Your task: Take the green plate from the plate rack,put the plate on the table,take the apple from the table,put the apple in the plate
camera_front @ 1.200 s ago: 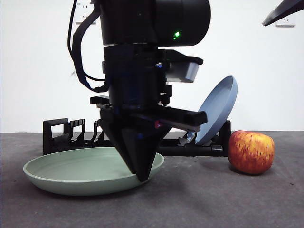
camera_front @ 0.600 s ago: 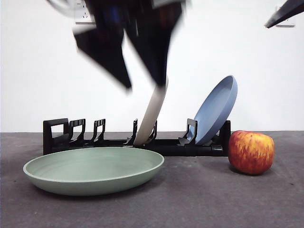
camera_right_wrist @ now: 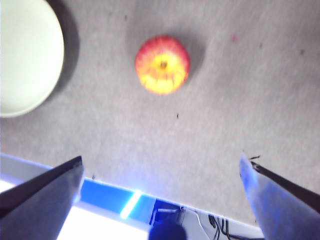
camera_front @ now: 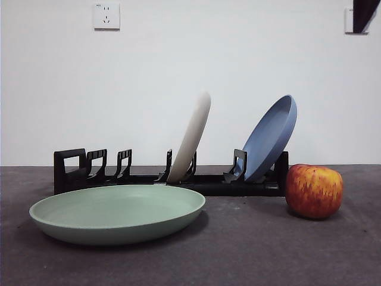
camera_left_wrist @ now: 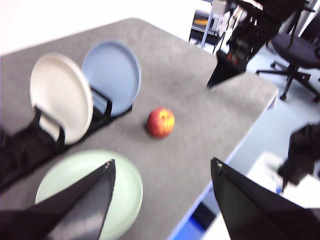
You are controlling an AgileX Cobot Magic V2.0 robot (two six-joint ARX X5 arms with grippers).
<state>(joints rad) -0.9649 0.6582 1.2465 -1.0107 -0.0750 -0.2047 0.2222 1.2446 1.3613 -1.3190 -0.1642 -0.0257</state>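
Note:
The pale green plate [camera_front: 117, 213] lies flat on the table [camera_front: 250, 250], in front of the black plate rack [camera_front: 143, 179]; nothing touches it. To its right, beside the rack's end, the red-yellow apple [camera_front: 314, 190] rests on the table. My left gripper [camera_left_wrist: 162, 161] hangs high above the table, open and empty, with the green plate [camera_left_wrist: 125, 185] and apple [camera_left_wrist: 160, 122] far below. My right gripper [camera_right_wrist: 161, 158] is open and empty too, above the apple [camera_right_wrist: 162, 64] and well clear of it, with the green plate [camera_right_wrist: 25, 55] off to one side.
A cream plate [camera_front: 191, 136] and a blue plate [camera_front: 271, 138] lean in the rack's slots. A black arm tip [camera_front: 362, 13] shows at the top right corner. The other arm's gripper [camera_left_wrist: 227, 70] hangs over the table edge [camera_left_wrist: 250, 125].
The arm whose jaws stood at the green plate's rim has risen out of the front view. The plate stays flat on the table. The apple has not moved.

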